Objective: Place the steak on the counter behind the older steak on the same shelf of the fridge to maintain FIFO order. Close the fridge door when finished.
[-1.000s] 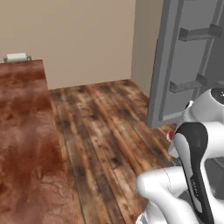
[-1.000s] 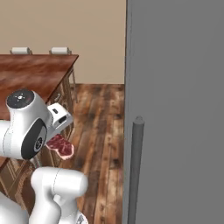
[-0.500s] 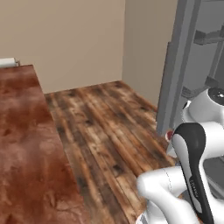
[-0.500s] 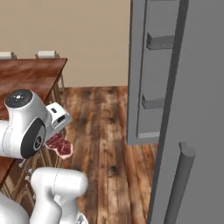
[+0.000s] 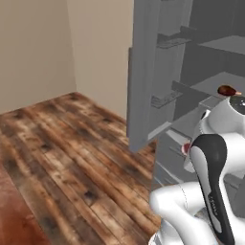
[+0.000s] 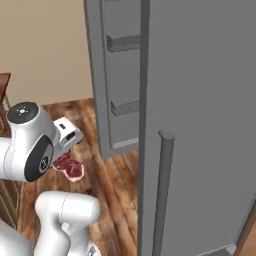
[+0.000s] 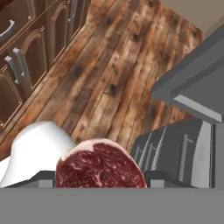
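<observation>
The two-finger gripper (image 7: 100, 186) is closed on the flat pinkish-red marbled steak (image 7: 99, 165), held low in front of the base above the plank floor (image 5: 72, 158).

Since the earlier frames the whole scene has shifted: the base has turned toward the tall grey fridge (image 6: 200, 125), so transport is nearly complete.

The dark brown-red rounded older steak (image 5: 227, 90) lies on the grey shelf (image 5: 215, 86) ahead. The open left door (image 5: 153, 72) stands beside the approach path; the closed right door flanks the other side.
</observation>
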You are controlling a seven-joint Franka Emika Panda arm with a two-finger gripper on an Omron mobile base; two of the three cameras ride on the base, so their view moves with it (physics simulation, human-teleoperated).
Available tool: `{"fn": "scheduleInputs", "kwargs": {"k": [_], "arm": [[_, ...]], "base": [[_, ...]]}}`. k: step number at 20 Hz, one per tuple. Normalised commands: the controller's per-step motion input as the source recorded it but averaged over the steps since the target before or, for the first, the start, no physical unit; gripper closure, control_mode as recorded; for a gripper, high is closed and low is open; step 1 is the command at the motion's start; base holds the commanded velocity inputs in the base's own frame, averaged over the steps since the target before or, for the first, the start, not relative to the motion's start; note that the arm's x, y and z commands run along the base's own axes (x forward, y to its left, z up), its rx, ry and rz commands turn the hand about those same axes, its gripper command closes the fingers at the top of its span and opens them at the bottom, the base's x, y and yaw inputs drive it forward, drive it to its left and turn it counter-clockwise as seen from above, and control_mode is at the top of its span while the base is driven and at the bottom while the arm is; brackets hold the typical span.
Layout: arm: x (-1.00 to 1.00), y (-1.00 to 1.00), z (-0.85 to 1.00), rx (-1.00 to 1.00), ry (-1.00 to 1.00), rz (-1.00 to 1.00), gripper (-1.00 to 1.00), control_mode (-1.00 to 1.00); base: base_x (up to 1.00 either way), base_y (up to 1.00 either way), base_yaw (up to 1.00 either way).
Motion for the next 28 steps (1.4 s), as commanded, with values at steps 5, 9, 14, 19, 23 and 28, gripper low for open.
{"fn": "scheduleInputs", "kwargs": {"k": [5, 9, 14, 19, 23, 28], "arm": [[0.00, 0.00, 0.00, 0.00, 0.00, 0.00, 1.00, 1.00], [0.00, 0.00, 0.00, 0.00, 0.00, 0.00, 1.00, 1.00], [0.00, 0.00, 0.00, 0.00, 0.00, 0.00, 1.00, 1.00], [0.00, 0.00, 0.00, 0.00, 0.00, 0.00, 1.00, 1.00], [0.00, 0.00, 0.00, 0.00, 0.00, 0.00, 1.00, 1.00], [0.00, 0.00, 0.00, 0.00, 0.00, 0.00, 1.00, 1.00]], "base": [[0.96, 0.10, -0.29], [0.98, 0.18, -0.36], [0.77, 0.17, -0.32], [0.10, -0.02, -0.61], [0.09, -0.21, -0.56], [0.31, -0.07, -0.56]]}}
